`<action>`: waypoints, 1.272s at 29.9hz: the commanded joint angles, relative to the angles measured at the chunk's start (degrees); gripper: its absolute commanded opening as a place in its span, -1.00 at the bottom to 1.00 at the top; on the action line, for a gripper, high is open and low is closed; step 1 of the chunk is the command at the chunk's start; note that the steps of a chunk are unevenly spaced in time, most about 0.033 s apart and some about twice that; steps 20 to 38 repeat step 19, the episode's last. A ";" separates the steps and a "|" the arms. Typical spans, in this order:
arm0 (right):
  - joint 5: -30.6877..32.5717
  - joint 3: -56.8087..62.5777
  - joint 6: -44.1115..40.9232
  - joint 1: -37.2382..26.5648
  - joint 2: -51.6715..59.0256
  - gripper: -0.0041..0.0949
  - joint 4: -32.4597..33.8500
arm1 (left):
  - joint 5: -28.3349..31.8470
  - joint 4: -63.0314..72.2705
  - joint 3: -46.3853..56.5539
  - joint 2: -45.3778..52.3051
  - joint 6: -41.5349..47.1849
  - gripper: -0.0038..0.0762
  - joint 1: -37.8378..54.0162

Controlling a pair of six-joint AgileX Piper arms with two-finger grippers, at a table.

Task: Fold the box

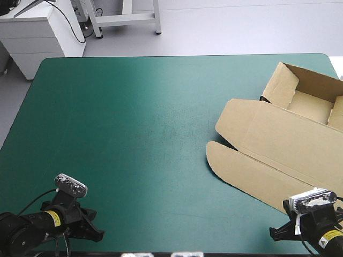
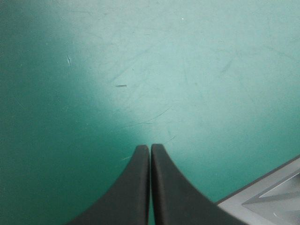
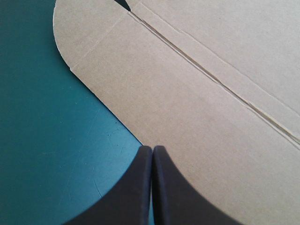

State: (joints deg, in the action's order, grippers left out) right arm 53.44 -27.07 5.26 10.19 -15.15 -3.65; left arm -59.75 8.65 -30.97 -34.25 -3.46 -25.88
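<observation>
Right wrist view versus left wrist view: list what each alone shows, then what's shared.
Only the right wrist view: the box, its brown panel with a rounded flap and creases, ahead of the right gripper. Only the left wrist view: the left gripper with only scuffed teal-green cover ahead. Both: that cover, and a gripper shut in a pointed arch.

We see the brown box (image 1: 268, 139) only in part. From above, its tray end runs off the picture's right edge, and the near end of its flat lid is hidden behind the right arm (image 1: 321, 235). Looking along the right gripper (image 3: 152, 149), the board spreads out of view ahead of and beside it. Only one rounded flap corner shows whole.
</observation>
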 commanded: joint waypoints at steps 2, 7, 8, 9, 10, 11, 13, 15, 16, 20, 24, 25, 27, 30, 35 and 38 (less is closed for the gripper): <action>-3.69 -1.35 0.44 0.11 -0.50 -0.96 -0.33 | 1.69 0.90 -1.36 0.02 0.31 -0.92 -0.35; -3.69 -1.35 0.44 0.11 -0.50 -0.96 -0.33 | 1.57 -0.08 -1.36 0.02 0.31 -0.92 -0.35; -3.69 -1.35 0.44 0.11 -0.50 -0.96 -0.33 | 1.57 -0.19 -1.36 0.02 0.31 -0.92 -0.35; -3.69 -1.35 0.44 0.11 -0.50 -0.96 -0.33 | 1.57 -0.23 -1.36 0.02 0.31 -0.92 -0.35; -3.69 -1.35 0.44 0.11 -0.50 -0.96 -0.33 | 1.57 -0.23 -1.36 0.02 0.31 -0.92 -0.35; -3.69 -1.35 0.44 0.11 -0.50 -0.96 -0.33 | 1.57 -0.23 -1.36 0.02 0.31 -0.92 -0.35; -3.69 -1.35 0.44 0.11 -0.50 -0.96 -0.33 | 1.09 -0.23 -1.36 0.02 0.31 -0.92 -0.35; -3.69 -1.35 0.44 0.11 -0.50 -0.96 -0.22 | 0.74 -0.23 -1.36 0.02 0.31 -0.92 -0.35; -3.69 -1.35 0.44 0.11 -0.50 -0.96 -0.22 | 0.74 -0.12 -1.36 0.02 0.31 -0.92 -0.35; -3.69 -1.35 0.44 0.11 -0.50 -0.96 -0.22 | 0.74 -0.12 -1.36 0.02 0.31 -0.92 -0.35; -3.69 -1.35 0.44 0.11 -0.50 -0.96 -0.22 | 0.74 -0.12 -1.36 0.02 0.31 -0.92 -0.35; -3.69 -1.35 0.44 0.11 -0.50 -0.96 -0.22 | 0.74 -0.12 -1.36 0.02 0.31 -0.92 -0.35; -3.69 -1.35 0.44 0.11 -0.50 -0.96 -0.22 | 0.74 -0.12 -1.36 0.02 0.31 -0.92 -0.35; -3.69 -1.35 0.44 0.11 -0.50 -0.96 -0.22 | 0.74 -0.12 -1.36 0.02 0.31 -0.92 -0.35; -3.69 -1.35 0.44 0.11 -0.50 -0.96 -0.22 | 0.74 -0.12 -1.36 0.02 0.31 -0.92 -0.35; -3.69 -1.35 0.44 0.11 -0.50 -0.96 -0.22 | 0.74 -0.12 -1.36 0.02 0.31 -0.92 -0.35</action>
